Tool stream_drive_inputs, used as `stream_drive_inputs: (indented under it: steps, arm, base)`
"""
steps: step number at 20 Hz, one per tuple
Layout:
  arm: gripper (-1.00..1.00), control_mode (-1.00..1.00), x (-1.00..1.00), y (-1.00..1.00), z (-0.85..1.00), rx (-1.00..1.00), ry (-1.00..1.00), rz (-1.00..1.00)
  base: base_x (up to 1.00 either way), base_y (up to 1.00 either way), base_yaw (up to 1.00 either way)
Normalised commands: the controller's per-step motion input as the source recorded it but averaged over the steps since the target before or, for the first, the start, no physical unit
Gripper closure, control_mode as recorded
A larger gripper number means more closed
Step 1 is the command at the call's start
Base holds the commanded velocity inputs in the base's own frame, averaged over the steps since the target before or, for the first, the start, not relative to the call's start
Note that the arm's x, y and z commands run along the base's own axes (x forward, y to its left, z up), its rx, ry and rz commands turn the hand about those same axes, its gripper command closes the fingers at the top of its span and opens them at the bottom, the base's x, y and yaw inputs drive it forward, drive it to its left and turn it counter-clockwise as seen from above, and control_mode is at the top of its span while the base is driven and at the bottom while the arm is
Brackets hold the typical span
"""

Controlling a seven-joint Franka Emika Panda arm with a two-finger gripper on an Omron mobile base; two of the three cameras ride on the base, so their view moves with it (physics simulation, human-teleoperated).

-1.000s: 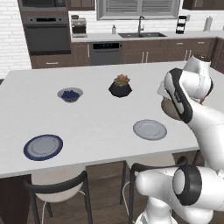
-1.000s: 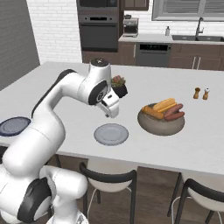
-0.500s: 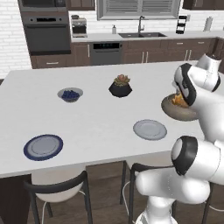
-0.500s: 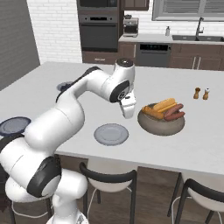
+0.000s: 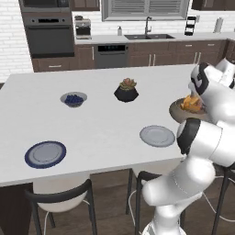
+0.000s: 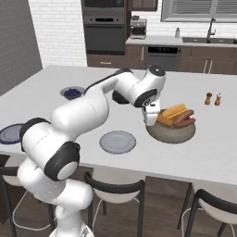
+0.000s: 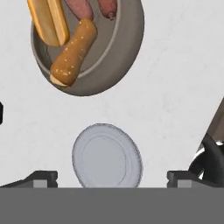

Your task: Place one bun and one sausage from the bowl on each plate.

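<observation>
The wide grey bowl holds two buns and two sausages. My gripper hangs just above the bowl's left rim, pointing down. In the hand view its fingertips stand far apart with nothing between them, so the gripper is open. That view has the bowl at the top with a seeded bun nearest, and the light grey plate below it. The light grey plate lies left of the bowl. The blue-rimmed plate sits far left, near the front edge.
A small bowl of berries and a black succulent pot stand further back on the counter. Salt and pepper shakers are behind the bowl to the right. Stools stand under the front edge.
My arm has swung right across the counter, from over the light grey plate to the left rim of the bowl. Nothing on the counter has moved.
</observation>
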Motion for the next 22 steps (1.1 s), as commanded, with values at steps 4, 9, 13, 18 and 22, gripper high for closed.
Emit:
stream_drive_inputs:
  steps: [4,9,13,18,22]
  arm:
    - [-1.0,-1.0,0.21,-0.42,-0.24,0.05,0.0,0.06]
    - [-1.0,-1.0,0.35,-0.19,-0.36,0.02,0.0,0.01]
    - [-1.0,-1.0,0.62,0.0,-0.34,0.0,0.0,-0.03]
    - [-1.0,-1.0,0.7,-0.15,-0.08,0.0,0.0,0.0]
    - [-1.0,-1.0,0.71,-0.3,-0.25,0.0,0.02,0.0]
  base:
    - [0.0,0.0,0.0]
    - [0.0,0.0,0.0]
    - [0.0,0.0,0.0]
    - [0.0,0.0,0.0]
    - [0.0,0.0,0.0]
